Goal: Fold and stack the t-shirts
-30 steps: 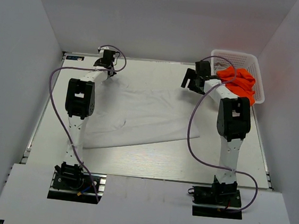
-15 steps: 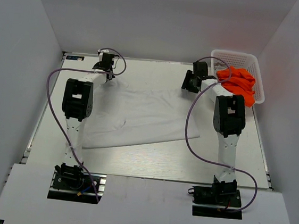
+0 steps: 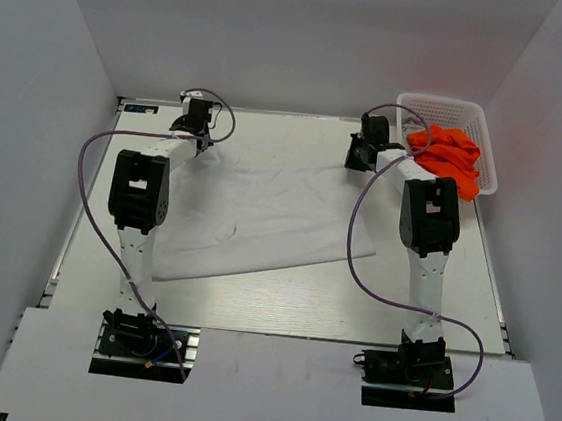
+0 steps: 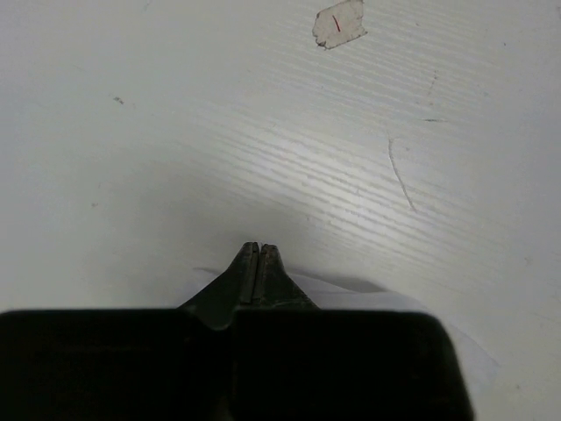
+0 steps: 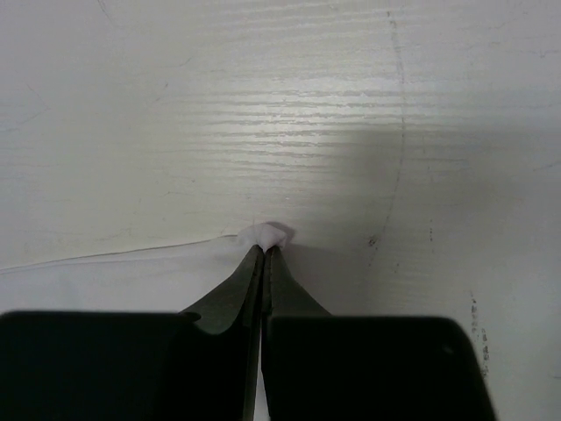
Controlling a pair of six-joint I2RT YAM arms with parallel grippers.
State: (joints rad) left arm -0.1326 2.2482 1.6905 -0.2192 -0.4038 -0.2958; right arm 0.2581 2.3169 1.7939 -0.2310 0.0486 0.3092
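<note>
Top view: white t-shirt (image 3: 260,218) is spread flat, mid-counter. Left wrist: left gripper (image 4: 252,250) is clenched, cloth beneath. Right wrist: right gripper (image 5: 264,250) is clamped on a shirt corner. Folding is not yet begun.

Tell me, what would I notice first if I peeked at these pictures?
The bright orange crumpled cloth jumps out first, heaped in the white plastic mesh basket at the far right corner of the pale wooden table. Next comes the big white t-shirt spread flat in the middle, with the left gripper and the right gripper each shut at one of its far corners.
</note>
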